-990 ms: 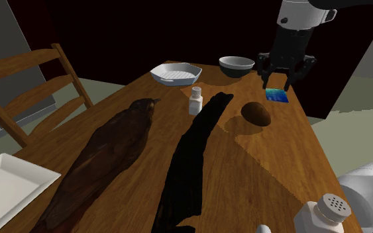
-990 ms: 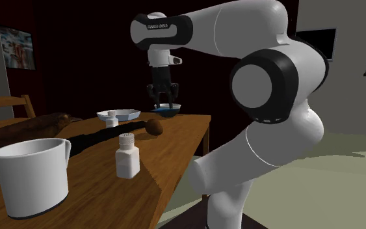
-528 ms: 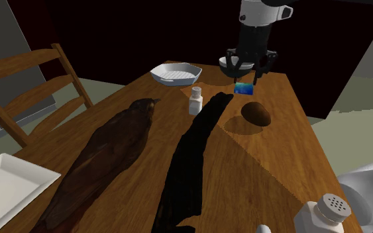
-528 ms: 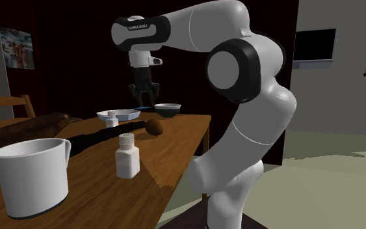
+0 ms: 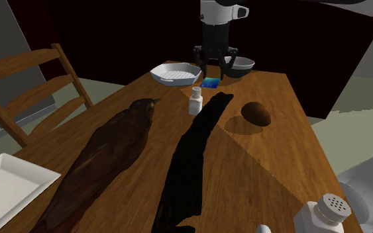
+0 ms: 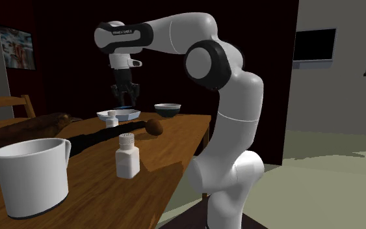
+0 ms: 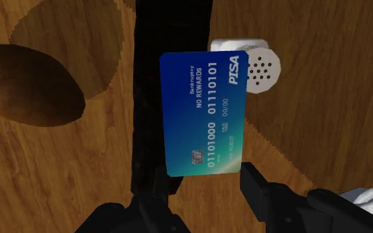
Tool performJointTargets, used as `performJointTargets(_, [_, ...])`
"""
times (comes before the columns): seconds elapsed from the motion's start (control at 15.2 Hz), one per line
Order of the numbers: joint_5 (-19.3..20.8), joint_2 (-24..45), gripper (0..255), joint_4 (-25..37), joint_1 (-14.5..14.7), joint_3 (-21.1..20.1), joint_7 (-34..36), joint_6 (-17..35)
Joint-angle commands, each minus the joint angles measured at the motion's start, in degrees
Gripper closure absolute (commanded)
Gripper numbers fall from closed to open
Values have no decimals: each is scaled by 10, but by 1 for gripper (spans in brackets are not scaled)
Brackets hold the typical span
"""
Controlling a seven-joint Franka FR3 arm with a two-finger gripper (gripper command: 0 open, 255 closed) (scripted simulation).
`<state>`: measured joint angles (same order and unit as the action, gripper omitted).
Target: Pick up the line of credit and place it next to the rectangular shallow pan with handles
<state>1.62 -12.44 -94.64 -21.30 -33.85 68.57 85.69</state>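
Shoulder view: gripper [image 5: 213,75] clamped wide across a blue credit card [image 5: 211,83] hanging between the jaws; white rectangular pan [image 5: 175,73] just beside the jaws, dark bowl [image 5: 238,65] on their other side.
Second exterior view: gripper [image 6: 124,101] pointing down, near the rectangular pan [image 6: 119,114].
Wrist view: credit card [image 7: 203,112] pinched by its end between the jaws; beyond them, a white shaker [image 7: 258,66] and a brown oval lump [image 7: 32,86].

You have a card [image 7: 203,112] shading from deep blue to teal with white lettering, a plain white pan [image 5: 175,73], a white shaker [image 7: 263,69] with dark dotted holes, and a brown wood-grained table [image 5: 277,159].
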Motion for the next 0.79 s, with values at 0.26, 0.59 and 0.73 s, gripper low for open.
performJointTargets(0.26, [123, 204, 255, 199, 43, -76, 102, -50])
performJointTargets(0.59, [105, 179, 255, 133, 33, -68, 98, -1])
performJointTargets(0.73, [99, 172, 255, 110, 29, -66, 97, 17])
